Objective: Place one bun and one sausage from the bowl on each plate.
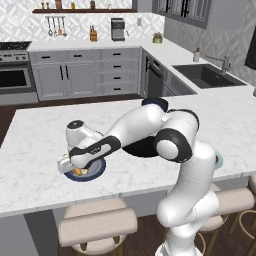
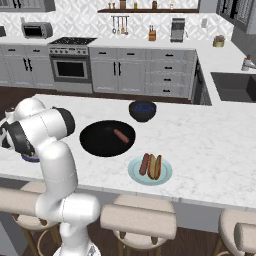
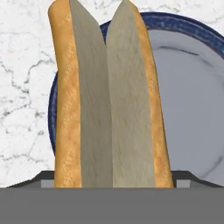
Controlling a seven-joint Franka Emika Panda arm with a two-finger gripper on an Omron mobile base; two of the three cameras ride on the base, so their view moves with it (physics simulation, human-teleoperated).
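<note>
Claw (image 1: 75, 169) spread wide around the bun (image 3: 109, 96) over the navy plate (image 3: 192, 87); grip uncertain, so I lift straight off, leaving bun flat across the plate's rim.

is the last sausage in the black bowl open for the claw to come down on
Probably yes. The sausage lies alone in the black bowl, with nothing over or beside it. The claw is open, low over the navy plate with the bun, so it must lift and swing across first.
</note>
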